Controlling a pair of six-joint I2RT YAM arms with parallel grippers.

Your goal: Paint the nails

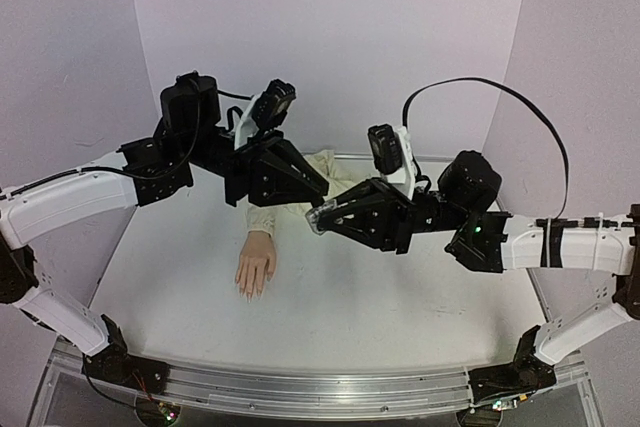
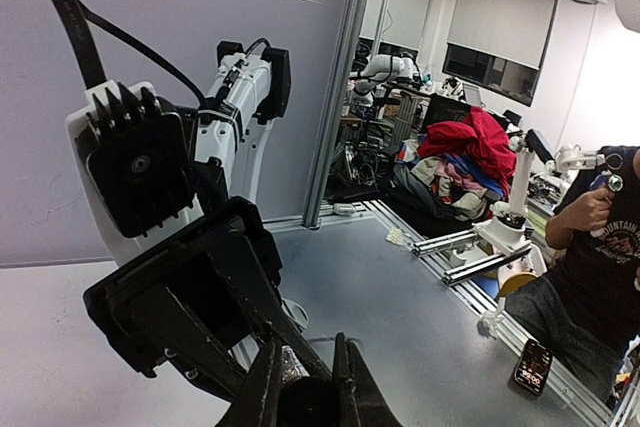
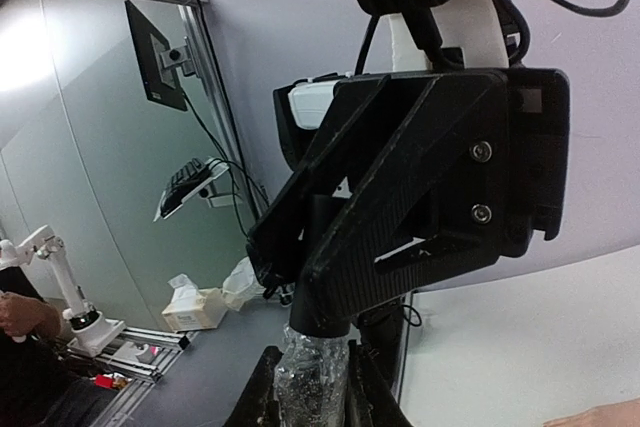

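Note:
The pale mannequin hand (image 1: 256,265) lies palm down on the white table, its nails (image 1: 250,290) tiny at the fingertips and its cream sleeve (image 1: 262,218) running back under the arms. Both grippers meet above the sleeve. My right gripper (image 3: 312,392) is shut on a small polish bottle (image 3: 315,372) wrapped in shiny film. My left gripper (image 2: 308,389) is shut on the bottle's black cap (image 2: 305,405), also seen as the cap (image 3: 325,297) in the right wrist view. From above, the left gripper (image 1: 318,191) sits just behind the right gripper (image 1: 318,217).
White walls enclose the table (image 1: 400,297) on three sides. A metal rail (image 1: 300,387) runs along the near edge between the arm bases. A sliver of the mannequin hand (image 3: 600,417) shows at the bottom right of the right wrist view.

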